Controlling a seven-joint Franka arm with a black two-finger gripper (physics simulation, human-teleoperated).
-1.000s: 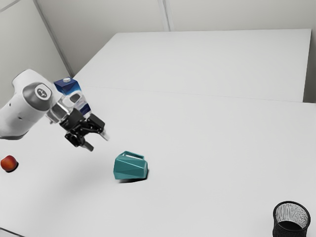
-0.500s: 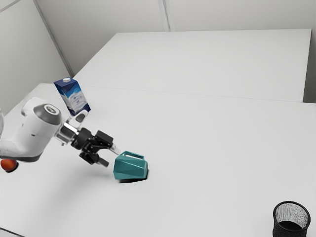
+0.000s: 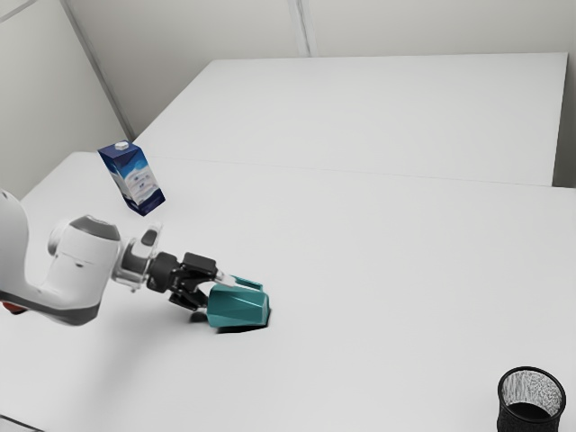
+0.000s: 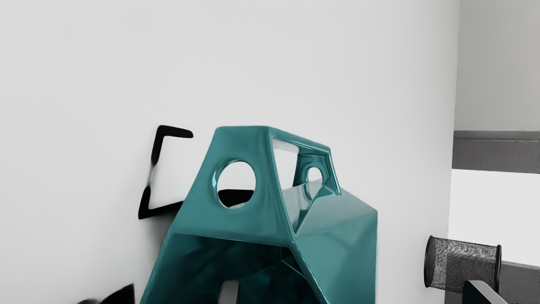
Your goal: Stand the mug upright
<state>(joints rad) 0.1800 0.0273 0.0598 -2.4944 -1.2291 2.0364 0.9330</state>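
The end effector (image 3: 216,296) is spread wide, right at the mouth of the mug (image 3: 238,308). In the wrist view, one finger (image 4: 229,293) is at the open mouth, and the other finger (image 4: 476,291) is outside, past the mug's side. One wall of the mug is between them, and they are not squeezing it.

The mug is lying on its side on the surface (image 3: 387,261). Its mouth faces the end effector, and its bottom points to the exterior view's right. The handle (image 4: 242,143) sticks up and off to one side.

The job now looks like getting a good hold on that wall. Go in a bit more, slowly and straight, so the finger doesn't bump the rim and push the mug away. Then close gently until both fingers touch the wall. The sides slant, so a tiny hold might slip or let the mug spin.

After that, lift a little and tip the mouth up, so the bottom can swing down flat. Let go only when it sits steady.

The milk box (image 3: 133,178) and the black mesh cup (image 3: 531,407) are well away from the mug.
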